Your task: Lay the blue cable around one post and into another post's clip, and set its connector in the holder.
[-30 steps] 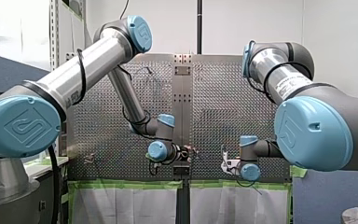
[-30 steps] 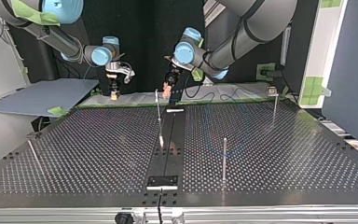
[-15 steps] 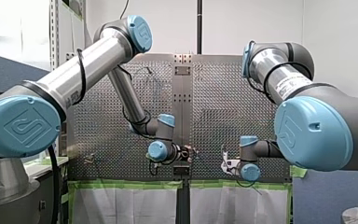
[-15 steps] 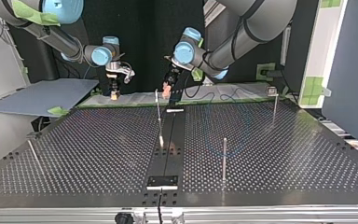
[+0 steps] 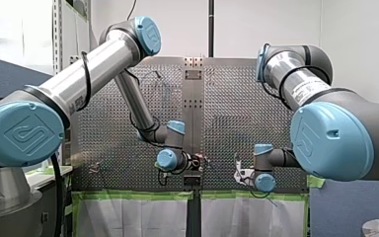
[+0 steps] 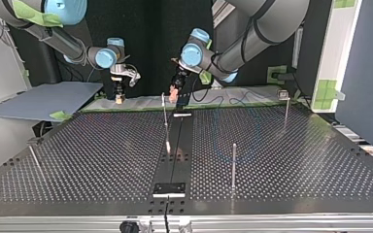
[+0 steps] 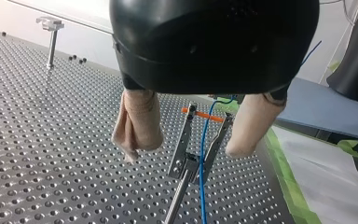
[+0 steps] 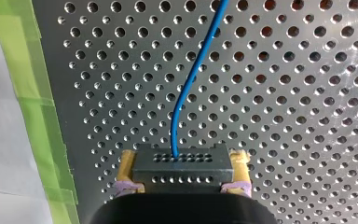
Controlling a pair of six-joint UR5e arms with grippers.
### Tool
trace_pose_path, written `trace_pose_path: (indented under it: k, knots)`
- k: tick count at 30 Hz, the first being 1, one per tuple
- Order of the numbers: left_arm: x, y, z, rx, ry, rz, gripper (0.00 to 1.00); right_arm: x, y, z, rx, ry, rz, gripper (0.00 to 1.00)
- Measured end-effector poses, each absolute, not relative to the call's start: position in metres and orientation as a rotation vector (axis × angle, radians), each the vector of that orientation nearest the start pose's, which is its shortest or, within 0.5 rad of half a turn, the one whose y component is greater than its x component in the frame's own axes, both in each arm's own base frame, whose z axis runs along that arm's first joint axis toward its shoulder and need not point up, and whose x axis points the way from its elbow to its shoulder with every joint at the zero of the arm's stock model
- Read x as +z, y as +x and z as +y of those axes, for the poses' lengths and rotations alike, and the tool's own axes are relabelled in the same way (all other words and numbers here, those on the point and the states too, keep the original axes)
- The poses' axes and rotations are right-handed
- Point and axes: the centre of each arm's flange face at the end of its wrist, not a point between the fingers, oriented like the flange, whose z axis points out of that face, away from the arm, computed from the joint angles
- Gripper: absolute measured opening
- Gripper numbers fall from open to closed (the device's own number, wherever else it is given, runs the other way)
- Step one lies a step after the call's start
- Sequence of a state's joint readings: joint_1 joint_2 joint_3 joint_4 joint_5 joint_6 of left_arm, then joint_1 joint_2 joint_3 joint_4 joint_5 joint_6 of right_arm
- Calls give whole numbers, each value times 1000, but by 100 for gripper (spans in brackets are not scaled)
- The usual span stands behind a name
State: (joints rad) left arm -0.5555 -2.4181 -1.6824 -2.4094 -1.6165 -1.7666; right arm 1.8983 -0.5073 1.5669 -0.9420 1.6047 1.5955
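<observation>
Nothing visibly shifts over the last second: both arms hold station at the far edge of the perforated table (image 6: pixel 102 155), so the routing looks paused, not advanced. At the top view's left, my right gripper (image 8: pixel 182 157) pinches the black connector (image 8: pixel 182 170) between yellow pads, the blue cable (image 8: pixel 186 84) rising from it, not yet in any holder. At centre, my left gripper (image 7: pixel 185 150) hangs with beige pads spread either side of the clip post (image 7: pixel 182 140), the cable running unheld between its prongs. Further right stand a near post (image 6: pixel 233 162) and a far post (image 6: pixel 285 109). The cable's faint loop perhaps curves between them; the holder cannot be picked out
</observation>
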Motion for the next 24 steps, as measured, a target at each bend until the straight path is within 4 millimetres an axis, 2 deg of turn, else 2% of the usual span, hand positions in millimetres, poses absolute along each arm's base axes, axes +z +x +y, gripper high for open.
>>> trace_pose_path:
  k: [5, 13, 17, 24]
  knots:
    - [4, 455, -435, -483, 302, 1809, 100, -84, 332, -574, 1365, 1514, -1148, 0]
    - [21, 410, -445, -450, 367, 1835, 100, -84, 331, -575, 1365, 1512, -1149, 0]
    - [35, 390, -453, -437, 380, 1843, 100, -85, 329, -576, 1363, 1509, -1153, 0]
    - [72, 358, -472, -444, 365, 1847, 100, -85, 326, -578, 1364, 1504, -1163, 0]
